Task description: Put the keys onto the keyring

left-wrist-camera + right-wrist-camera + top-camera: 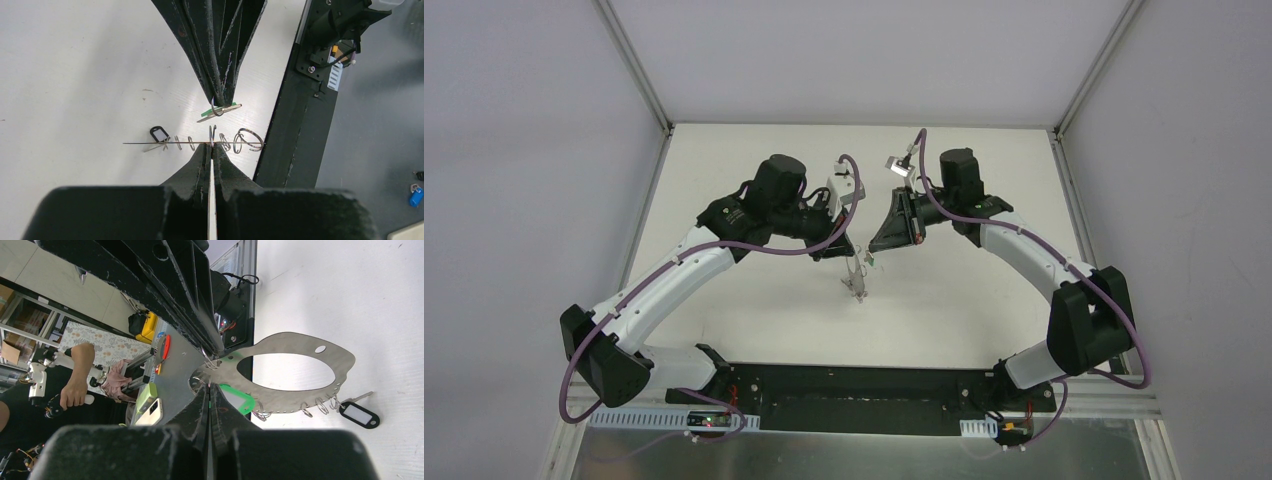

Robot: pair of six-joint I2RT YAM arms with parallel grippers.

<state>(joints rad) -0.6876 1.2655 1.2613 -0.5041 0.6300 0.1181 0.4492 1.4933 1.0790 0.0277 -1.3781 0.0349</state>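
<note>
1. Silver, flat and loop-shaped, the keyring (300, 344) hangs between the two arms above the white table (754, 300). Small rings and a black tag (359, 415) sit along one edge.
2. Left gripper (211, 146): jaws clamped on the keyring's thin edge.
3. Right gripper (220, 100): jaws pressed together, pinching the green-headed key (222, 109) at their tips.
4. The key sits just beside the keyring, and I cannot tell whether they touch.
</note>
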